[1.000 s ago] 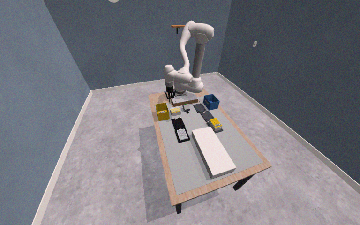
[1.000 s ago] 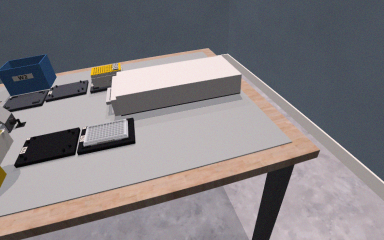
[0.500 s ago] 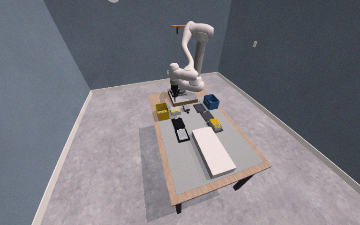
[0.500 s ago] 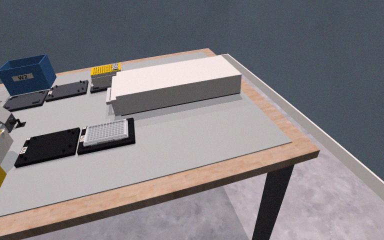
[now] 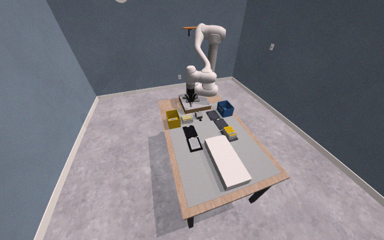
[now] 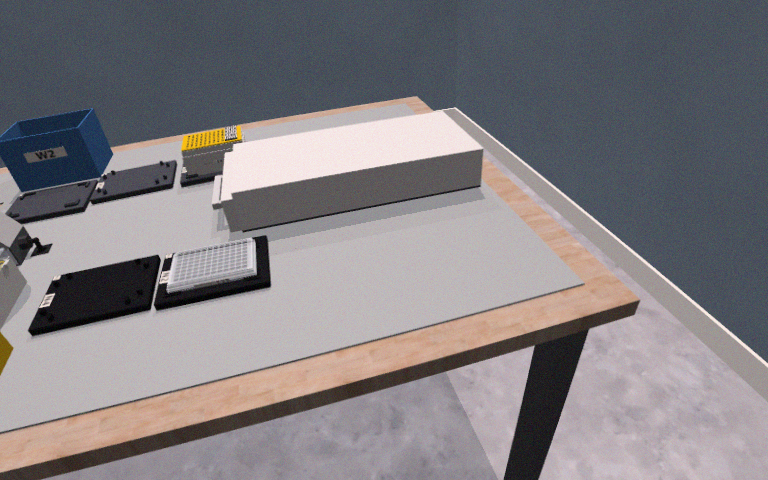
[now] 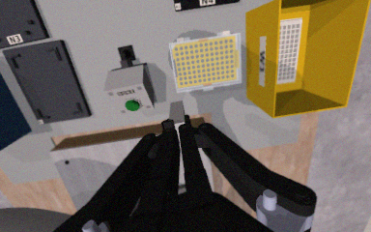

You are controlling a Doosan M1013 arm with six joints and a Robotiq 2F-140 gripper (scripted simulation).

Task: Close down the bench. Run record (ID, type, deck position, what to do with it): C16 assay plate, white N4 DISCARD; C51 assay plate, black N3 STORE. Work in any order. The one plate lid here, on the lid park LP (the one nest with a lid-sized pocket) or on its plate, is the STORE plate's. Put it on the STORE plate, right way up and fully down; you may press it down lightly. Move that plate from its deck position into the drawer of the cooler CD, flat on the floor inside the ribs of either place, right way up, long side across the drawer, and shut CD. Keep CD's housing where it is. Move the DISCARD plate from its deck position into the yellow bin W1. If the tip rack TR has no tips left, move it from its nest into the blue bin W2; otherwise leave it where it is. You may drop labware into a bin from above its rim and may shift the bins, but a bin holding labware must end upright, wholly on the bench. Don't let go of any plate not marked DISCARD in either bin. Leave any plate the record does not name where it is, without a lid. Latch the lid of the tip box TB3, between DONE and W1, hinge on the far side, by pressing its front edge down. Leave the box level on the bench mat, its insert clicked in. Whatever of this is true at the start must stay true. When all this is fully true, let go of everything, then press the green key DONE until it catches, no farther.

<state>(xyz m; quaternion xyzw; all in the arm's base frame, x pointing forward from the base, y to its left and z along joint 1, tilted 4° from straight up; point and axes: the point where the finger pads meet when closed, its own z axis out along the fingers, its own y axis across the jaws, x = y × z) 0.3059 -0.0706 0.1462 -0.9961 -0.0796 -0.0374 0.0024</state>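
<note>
Lying inside the yellow bin W1 (image 7: 318, 58), the white assay plate (image 7: 289, 50) leans against the bin's inner wall, as far as the wrist view shows. Just beside the bin stands the tip box TB3 (image 7: 206, 62), its yellow insert showing through the lid, and next along sits the grey housing carrying the green key DONE (image 7: 132, 104). The gripper (image 7: 176, 124) hangs above the wooden strip near these two, its fingers pressed fully together with nothing between them. Further out, the exterior view shows a plate (image 6: 212, 263) with many clear wells resting on a black nest, with a bare black nest (image 6: 96, 292) beside it. Behind them lies the long white cooler CD (image 6: 346, 163), its drawer shut, with the tip rack TR (image 6: 209, 139) at its far end and the blue bin W2 (image 6: 52, 148) beyond two grey nests.
</note>
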